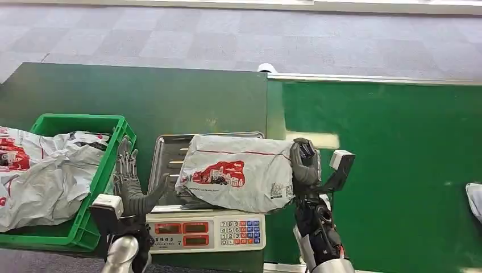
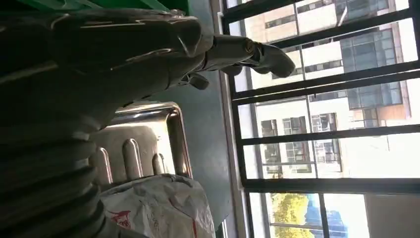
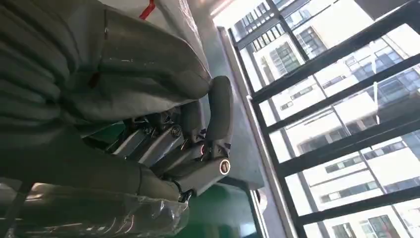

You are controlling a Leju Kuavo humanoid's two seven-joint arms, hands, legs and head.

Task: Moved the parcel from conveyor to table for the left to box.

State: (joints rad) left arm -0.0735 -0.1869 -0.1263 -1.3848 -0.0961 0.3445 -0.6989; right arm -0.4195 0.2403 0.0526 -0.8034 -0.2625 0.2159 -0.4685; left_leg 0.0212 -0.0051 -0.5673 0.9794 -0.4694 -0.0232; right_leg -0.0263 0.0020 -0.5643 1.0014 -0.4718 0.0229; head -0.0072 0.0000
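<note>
A grey-white parcel (image 1: 236, 170) with red print lies on the steel tray (image 1: 167, 151) of a weighing scale (image 1: 204, 230). My right hand (image 1: 305, 162) grips the parcel's right end, with its fingers curled around the edge; in the right wrist view the right hand (image 3: 163, 144) sits against the crinkled parcel (image 3: 171, 12). My left hand (image 1: 129, 179) stands to the left of the tray, fingers stretched upward and apart, holding nothing, its thumb reaching toward the parcel's lower left corner. The left wrist view shows the left hand (image 2: 124, 44) above the tray (image 2: 148, 139) and the parcel (image 2: 158, 208).
A green crate (image 1: 113, 122) with several bagged parcels (image 1: 45, 170) stands at the left on the dark green table (image 1: 142, 96). The brighter green conveyor belt (image 1: 386, 159) runs to the right, with another parcel (image 1: 474, 199) at its right edge.
</note>
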